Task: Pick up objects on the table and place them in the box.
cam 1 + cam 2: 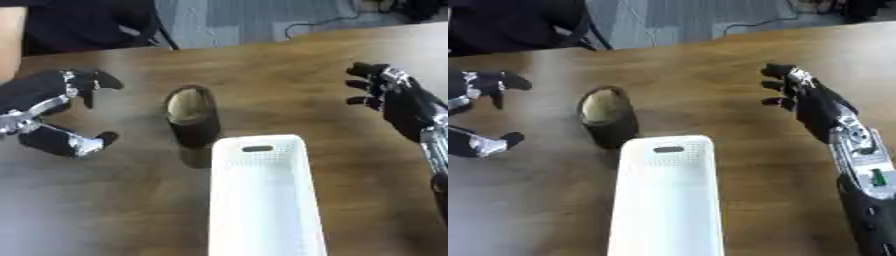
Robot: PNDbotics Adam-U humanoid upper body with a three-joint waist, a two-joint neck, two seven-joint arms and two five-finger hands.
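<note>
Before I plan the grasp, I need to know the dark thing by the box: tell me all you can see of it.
The dark object is a rounded, slipper-like shape, dark brown or black outside with a pale tan lining showing through its oval opening. It looks rigid. It lies on the wooden table, just beyond the far left corner of the white box, close to it; whether they touch is unclear. Neither hand touches it; the left hand is nearer.

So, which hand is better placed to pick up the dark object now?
Left. The left hand is open beside the dark object, fingers toward it. The right hand is farther off, beyond the white box.
</note>
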